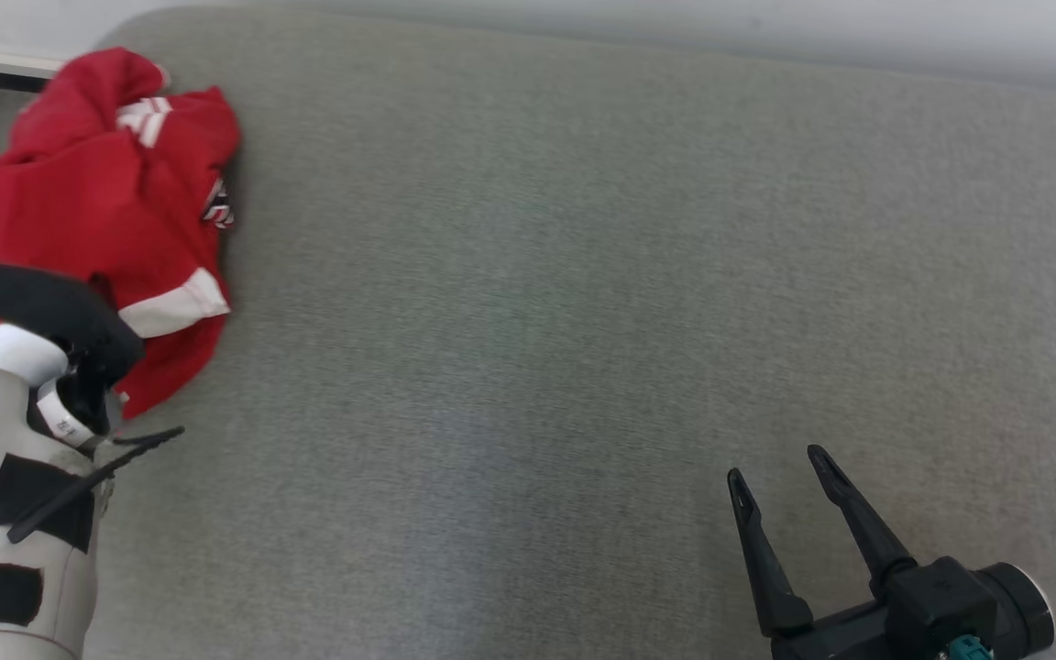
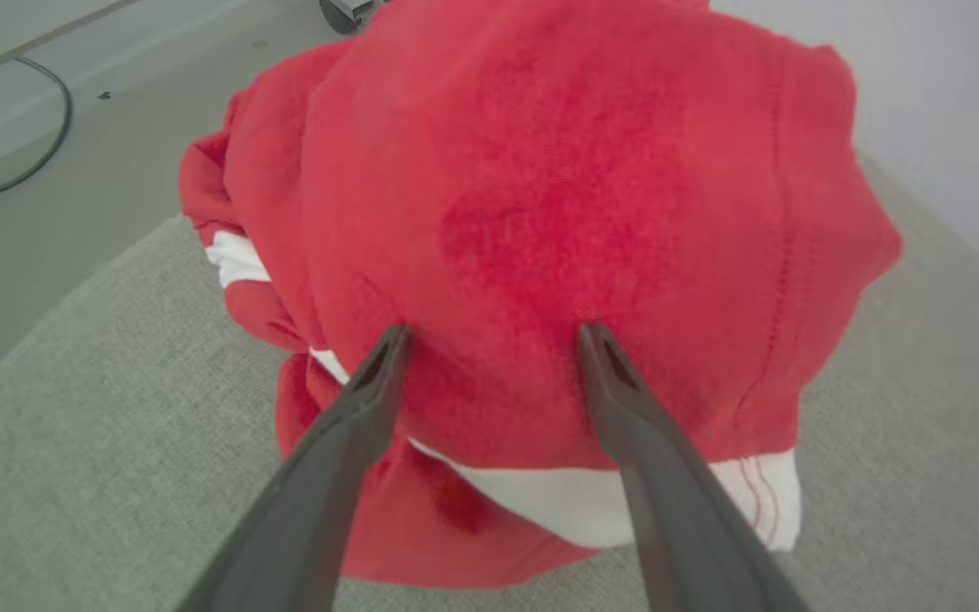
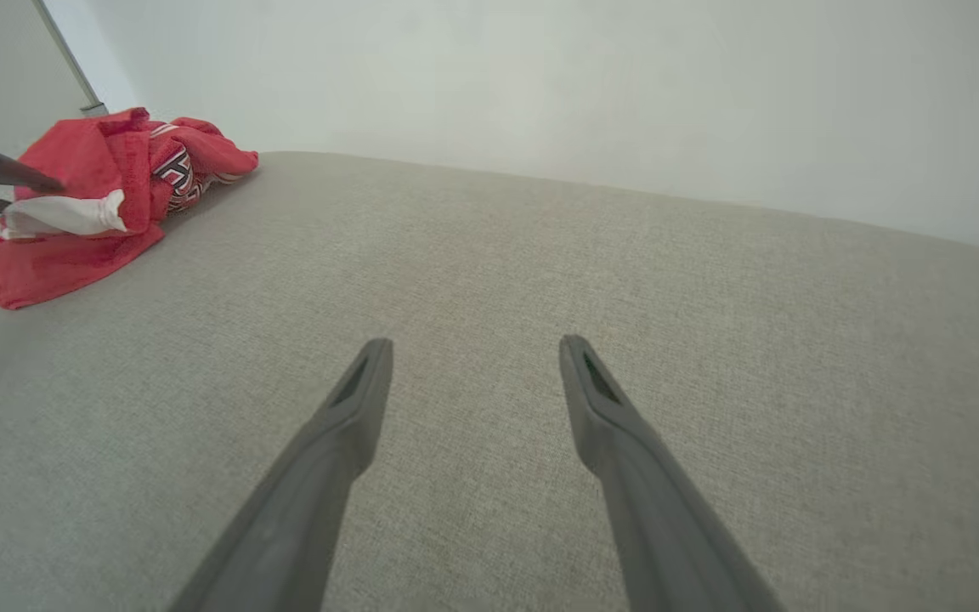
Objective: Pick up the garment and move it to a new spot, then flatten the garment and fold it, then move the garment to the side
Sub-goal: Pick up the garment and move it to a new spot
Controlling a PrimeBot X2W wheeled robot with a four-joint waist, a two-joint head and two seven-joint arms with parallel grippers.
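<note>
Grey fabric tabletop (image 1: 583,275), pale wall behind. Item: red garment (image 1: 97,202) (white bands), crumpled at far left corner. Left pincer (image 2: 494,336): spread, tips at the garment. Right pincer (image 1: 775,464): spread, over the tabletop toward near right corner.

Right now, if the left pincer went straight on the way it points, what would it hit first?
The red garment: the open left pincer has its tips right at the crumpled cloth, perhaps touching.

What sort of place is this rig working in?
Likely an indoor lab or test room, not certain: a wide grey fabric-covered surface, a plain white wall behind it, a cable lying on bare floor, and one crumpled red garment.
</note>
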